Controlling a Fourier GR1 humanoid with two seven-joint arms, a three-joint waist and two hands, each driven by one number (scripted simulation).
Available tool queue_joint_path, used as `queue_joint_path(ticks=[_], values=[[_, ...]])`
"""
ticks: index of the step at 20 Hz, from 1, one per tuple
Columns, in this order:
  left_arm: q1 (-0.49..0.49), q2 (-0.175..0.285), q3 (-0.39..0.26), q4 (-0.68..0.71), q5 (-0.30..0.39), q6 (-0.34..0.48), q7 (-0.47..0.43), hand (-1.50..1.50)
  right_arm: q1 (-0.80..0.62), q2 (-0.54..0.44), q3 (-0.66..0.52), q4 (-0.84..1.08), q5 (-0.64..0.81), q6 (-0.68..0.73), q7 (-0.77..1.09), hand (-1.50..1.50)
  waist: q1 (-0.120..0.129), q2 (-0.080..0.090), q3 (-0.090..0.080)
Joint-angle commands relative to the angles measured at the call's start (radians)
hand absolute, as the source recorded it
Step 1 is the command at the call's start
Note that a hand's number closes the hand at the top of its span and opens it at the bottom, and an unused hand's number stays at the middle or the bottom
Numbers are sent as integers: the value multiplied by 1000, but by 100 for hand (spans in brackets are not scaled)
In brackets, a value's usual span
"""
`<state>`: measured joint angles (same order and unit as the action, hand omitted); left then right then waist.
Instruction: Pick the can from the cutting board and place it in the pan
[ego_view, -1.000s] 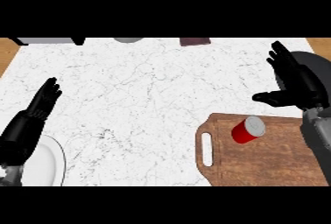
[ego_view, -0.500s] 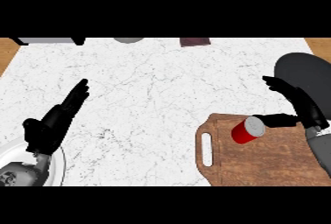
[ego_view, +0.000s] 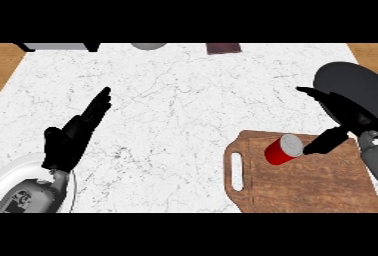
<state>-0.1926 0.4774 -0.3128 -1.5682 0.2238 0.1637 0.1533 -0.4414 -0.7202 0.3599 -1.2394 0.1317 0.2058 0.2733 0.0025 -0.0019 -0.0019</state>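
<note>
Head view shows the right hand spread wide, its thumb just beside the red can, not curled round it. The can sits on the board, with the pan beyond the hand. Far left, the left hand holds straight fingers over the counter.

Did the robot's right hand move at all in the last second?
Yes. The right hand has dropped from over the pan toward the cutting board and is now just right of the can.
</note>
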Motion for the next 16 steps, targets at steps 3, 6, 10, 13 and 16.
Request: queue_joint_path(ticks=[3, 6, 10, 13, 16], values=[[1, -15, -12, 2, -30, 0, -15, 0, -165, -35, 102, -7, -12, 324, 238, -150, 27, 3, -1], [-17, -51, -22, 26, -34, 3, -25, 0, -246, 41, 147, -13, -60, 455, 402, -150, 22, 3, -2], [-34, -54, 8, 46, -26, -8, -5, 0, -310, 112, 122, 10, -183, 610, 564, -150, 5, 1, 0], [31, -16, 25, -28, -38, -23, 2, 0, -282, 166, 136, -1, -184, 610, 659, -150, 6, -2, 1], [25, -44, 39, -19, -39, -26, 21, 0, -269, 134, 99, -87, -221, 641, 738, -150, -6, -4, 1]])
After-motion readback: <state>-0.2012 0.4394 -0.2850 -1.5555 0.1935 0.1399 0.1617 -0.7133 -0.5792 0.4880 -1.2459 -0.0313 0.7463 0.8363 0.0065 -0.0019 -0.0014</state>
